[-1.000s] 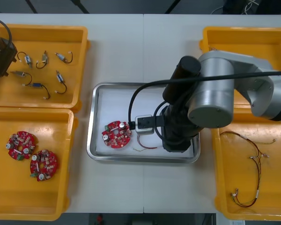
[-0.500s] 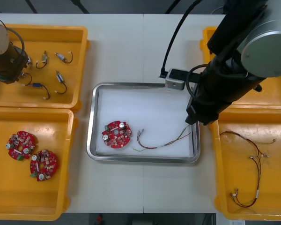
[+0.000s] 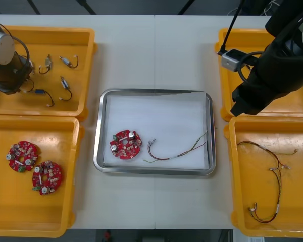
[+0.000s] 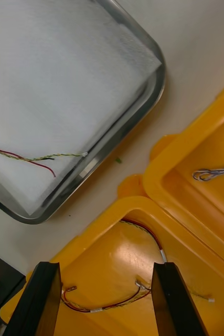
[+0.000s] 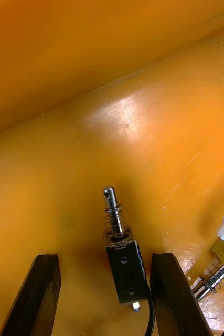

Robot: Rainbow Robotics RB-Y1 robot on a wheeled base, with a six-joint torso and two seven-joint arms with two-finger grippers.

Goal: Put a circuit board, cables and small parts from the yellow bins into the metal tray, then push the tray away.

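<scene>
The metal tray [image 3: 102, 126], white inside, holds a round red circuit board [image 3: 125, 144] and a red and yellow cable [image 3: 179, 151]. My right arm [image 3: 272, 65] hangs over the gap between the two right yellow bins. Its gripper [image 4: 105, 265] is open and holds nothing; the tray's corner [image 4: 151, 89] with the cable [image 4: 33, 156] lies beyond it. My left arm [image 3: 7, 68] is in the far left bin [image 3: 86, 45]. Its gripper [image 5: 105, 257] is open, its fingers on either side of a small metal part [image 5: 123, 265] lying on the bin floor.
Several more small metal parts [image 3: 65, 83] lie in the far left bin. Two circuit boards [image 3: 23, 156] sit in the near left bin. The near right bin [image 3: 235, 201] holds red and yellow cables [image 3: 272, 171]. A blue and white cable [image 4: 214, 172] lies in the far right bin.
My right arm has lifted out of the tray and swung back right, leaving the red and yellow cable inside. The left arm has shifted slightly inside the far left bin.
</scene>
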